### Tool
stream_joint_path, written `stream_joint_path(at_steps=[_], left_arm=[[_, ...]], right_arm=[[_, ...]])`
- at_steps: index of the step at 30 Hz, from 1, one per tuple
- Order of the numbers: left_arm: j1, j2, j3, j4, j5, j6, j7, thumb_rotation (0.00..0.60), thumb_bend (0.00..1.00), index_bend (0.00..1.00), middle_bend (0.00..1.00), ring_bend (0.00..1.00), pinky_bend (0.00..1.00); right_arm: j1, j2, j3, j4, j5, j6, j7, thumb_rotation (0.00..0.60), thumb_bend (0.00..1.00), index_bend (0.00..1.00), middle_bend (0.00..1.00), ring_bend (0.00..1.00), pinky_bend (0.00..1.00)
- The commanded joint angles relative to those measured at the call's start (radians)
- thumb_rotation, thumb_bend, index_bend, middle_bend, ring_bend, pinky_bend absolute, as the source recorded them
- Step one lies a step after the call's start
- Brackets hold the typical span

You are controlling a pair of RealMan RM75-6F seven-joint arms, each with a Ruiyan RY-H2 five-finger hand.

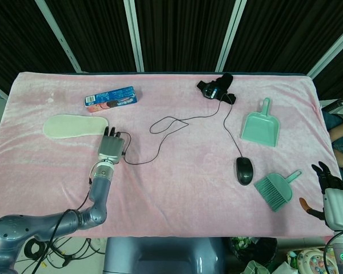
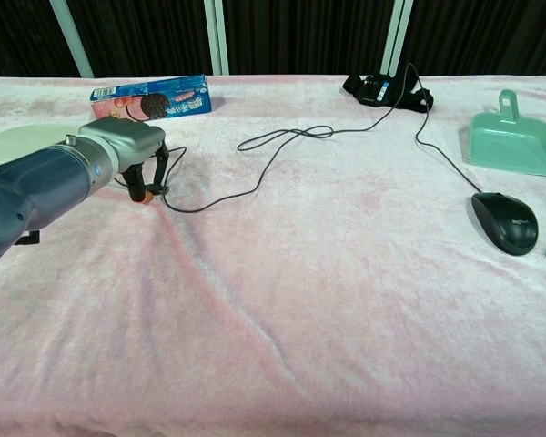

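My right hand [image 1: 331,197] shows only in the head view, off the surface's [image 1: 183,188] near right edge, fingers apart and empty. My left hand [image 2: 132,150] rests fingers-down, apart, by the mouse cable [image 2: 255,168]; the chest view shows its fingertips [image 2: 148,193] touching the cloth. Beyond lie the insole [image 1: 74,125] and cookie box [image 1: 110,98].

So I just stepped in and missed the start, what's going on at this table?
The robot's left hand is down on the pink cloth, fingers pointing down beside the loose end of the black mouse cable. Whether it pinches the cable cannot be told. A white insole and a blue cookie box lie just beyond it. The mouse, green dustpan and brush sit on the other side, untouched. The right hand hangs off the table's edge, holding nothing.
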Motion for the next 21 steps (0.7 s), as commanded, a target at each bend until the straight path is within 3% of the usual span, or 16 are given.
stream_joint_path(at_steps=[1,7,12,21], left_arm=[[0.001,0.006,-0.003,-0.007,0.000,-0.003,-0.002,0.600,0.36,0.57,0.19,0.00,0.00],[0.015,0.086,0.010,-0.078,0.031,-0.048,-0.027,0.600,0.37,0.57,0.19,0.00,0.00],[0.036,0.202,0.040,-0.150,0.087,-0.121,-0.069,0.600,0.37,0.57,0.19,0.00,0.00],[0.095,0.320,0.001,-0.183,0.226,-0.234,-0.345,0.600,0.38,0.57,0.19,0.00,0.00]], right_arm=[[0.000,0.000,0.000,0.000,0.000,0.000,0.001,0.600,0.19,0.12,0.04,0.18,0.18],[0.000,0.001,0.000,-0.001,0.002,-0.001,0.003,0.600,0.19,0.12,0.04,0.18,0.18],[0.001,-0.001,-0.001,-0.002,0.001,-0.003,-0.002,0.600,0.19,0.12,0.04,0.18,0.18],[0.001,-0.005,-0.001,-0.008,0.003,-0.002,-0.013,0.600,0.19,0.12,0.04,0.18,0.18]])
